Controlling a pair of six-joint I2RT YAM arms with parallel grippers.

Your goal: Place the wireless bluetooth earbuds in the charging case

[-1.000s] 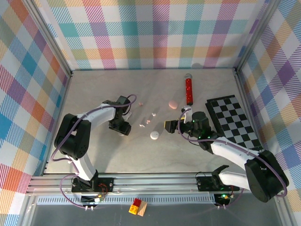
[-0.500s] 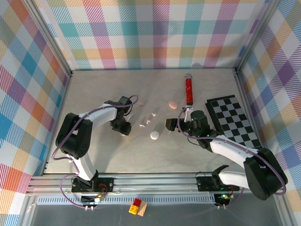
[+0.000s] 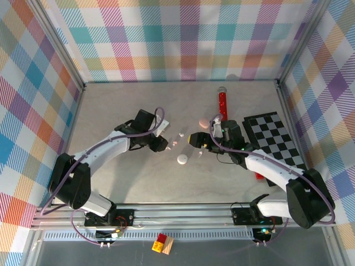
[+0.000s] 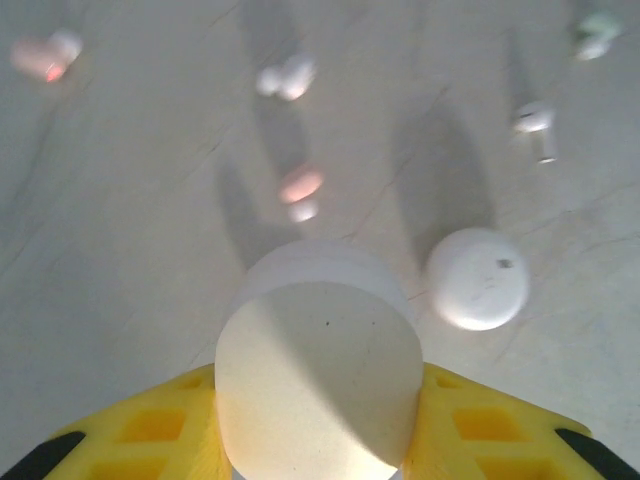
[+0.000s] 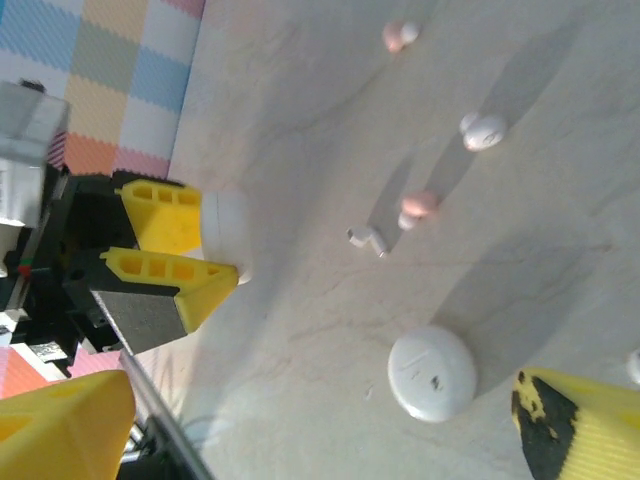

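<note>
Two grippers, one case in hand, several loose buds. Top view: my left gripper (image 3: 160,144) is now sitting further right than a second ago, having swung in over the table (image 3: 116,105), and it is closing on the earbuds (image 3: 175,142), which are lying just beside it. My right gripper (image 3: 195,139) is likewise drawing in from the other side, so the buds are lying between the two. Left wrist view: my left gripper (image 4: 318,425) is clamping the charging case (image 4: 318,350) between its yellow fingers, jaws narrowed onto its sides. I cannot tell whether the lid is open. The earbuds (image 4: 300,188) are lying scattered ahead on the table, none yet in the case, and a spare white case (image 4: 478,278) is resting to the right. Right wrist view: my right gripper (image 5: 320,425) is holding its jaws wide apart and empty above the spare white case (image 5: 432,373), with the earbuds (image 5: 418,205) beyond it. Reading: case secured and brought to the buds, and the free hand is, I judge, lining up to meet the held case.
</note>
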